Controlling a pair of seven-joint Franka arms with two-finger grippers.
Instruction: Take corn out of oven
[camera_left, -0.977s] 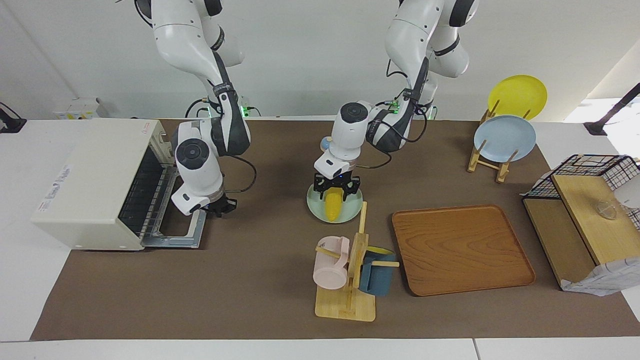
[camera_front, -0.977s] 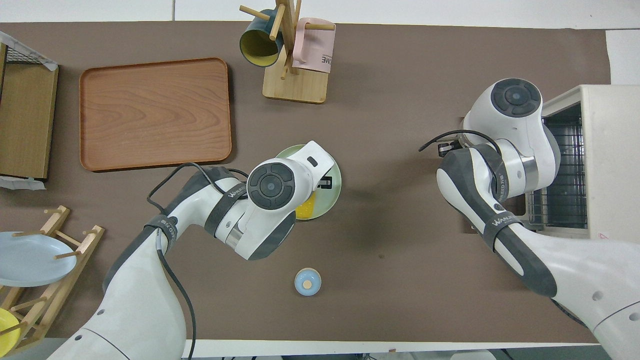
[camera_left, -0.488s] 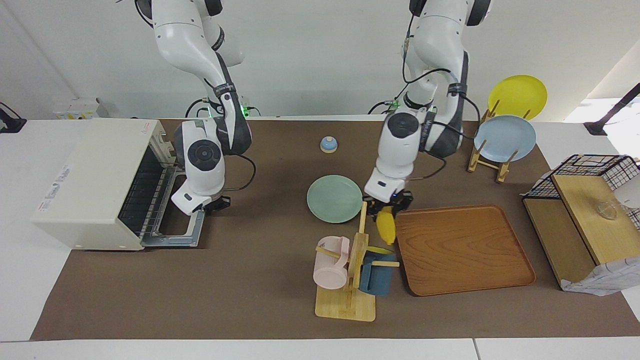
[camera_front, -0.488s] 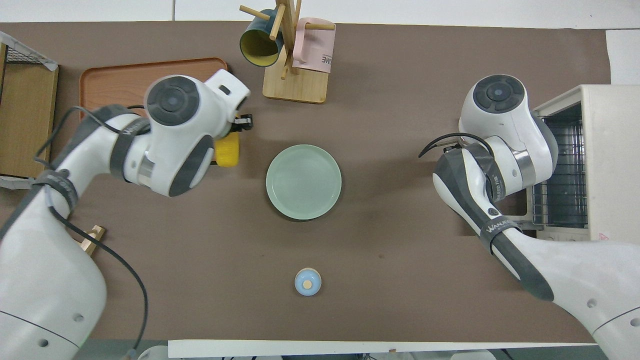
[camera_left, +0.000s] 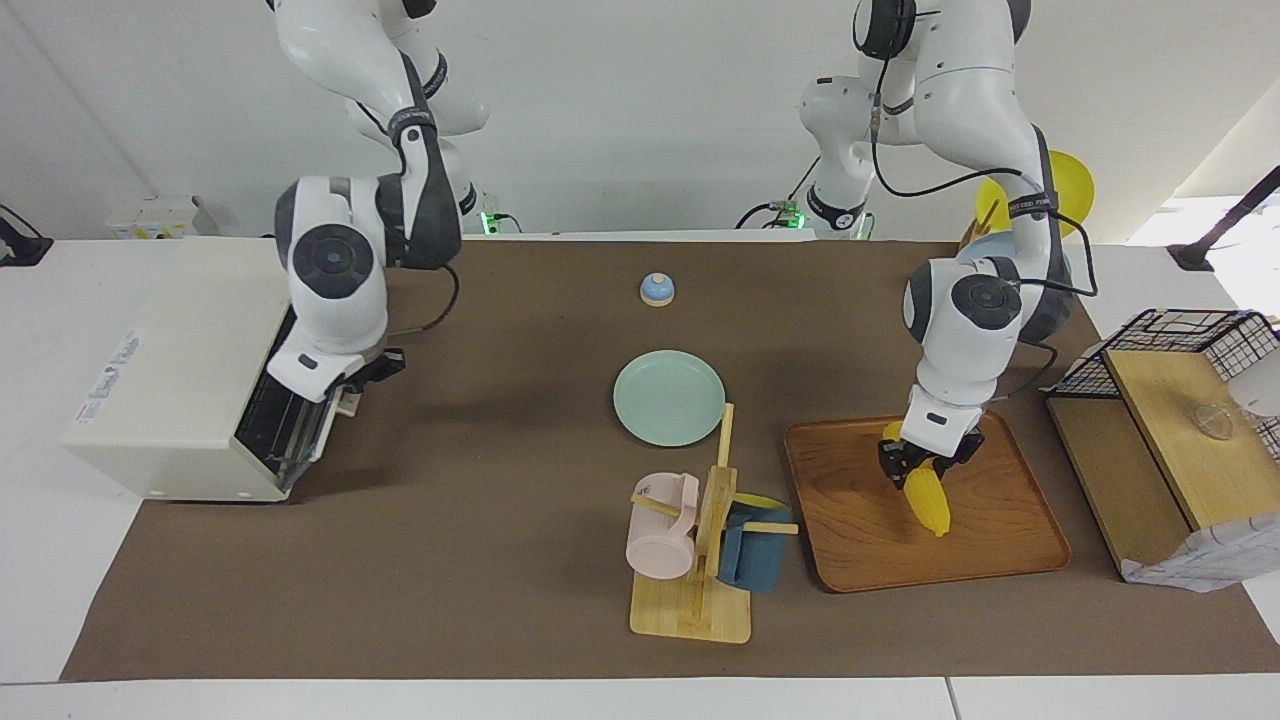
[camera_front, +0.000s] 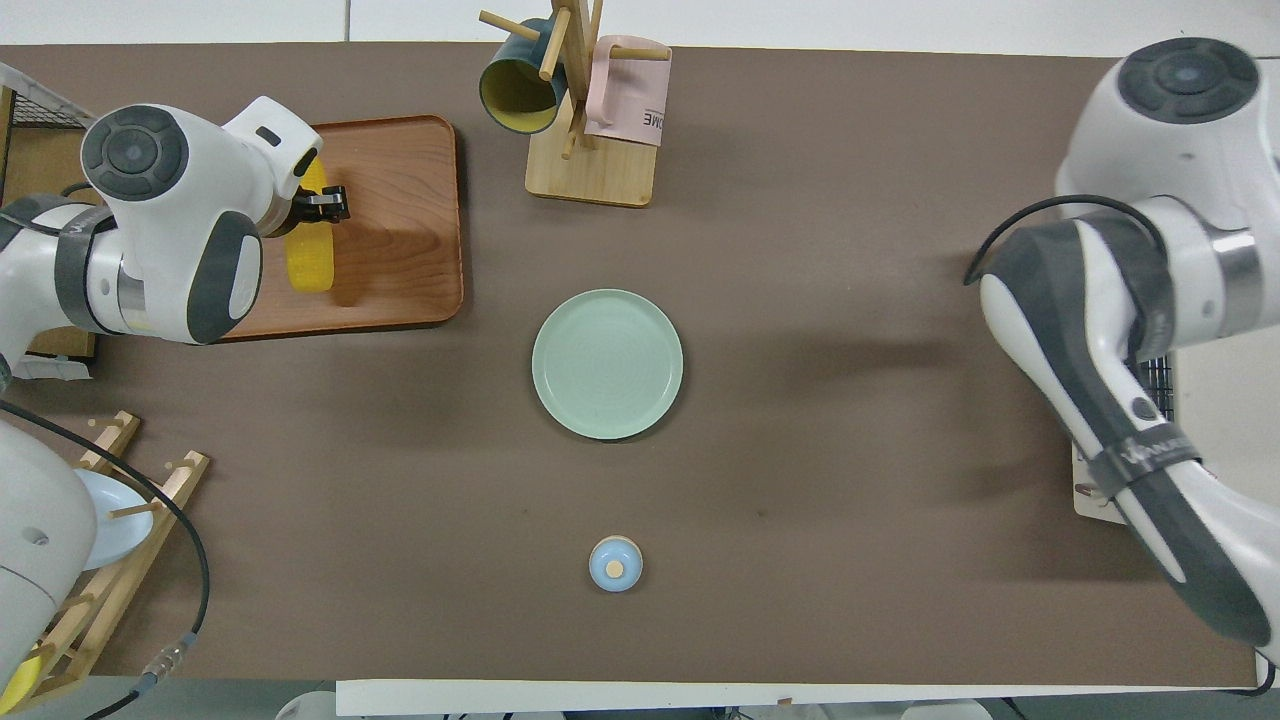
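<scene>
Left gripper (camera_left: 925, 468): closed on the corn (camera_left: 928, 502), lower right of the facing view, over the wooden tray (camera_left: 870, 555); the cob's tip points down toward the tray.
Corn: out of the oven, hanging slantwise from the left gripper; I cannot tell whether its tip touches the tray.
Right gripper (camera_left: 372, 372): middle left of the facing view, at the top edge of the oven door (camera_left: 300, 440); I cannot tell how far it is open.
Oven (camera_left: 185, 375): cream-white, at the right arm's end of the bench; door nearly up.
Bench (camera_left: 480, 560): brown mat; green plate (camera_left: 668, 397) at centre, mug rack (camera_left: 700, 560) in the lower middle, small blue bell (camera_left: 656, 289) above the plate.
Room: white wall, plate stand and wire basket (camera_left: 1180, 345) at far right.
</scene>
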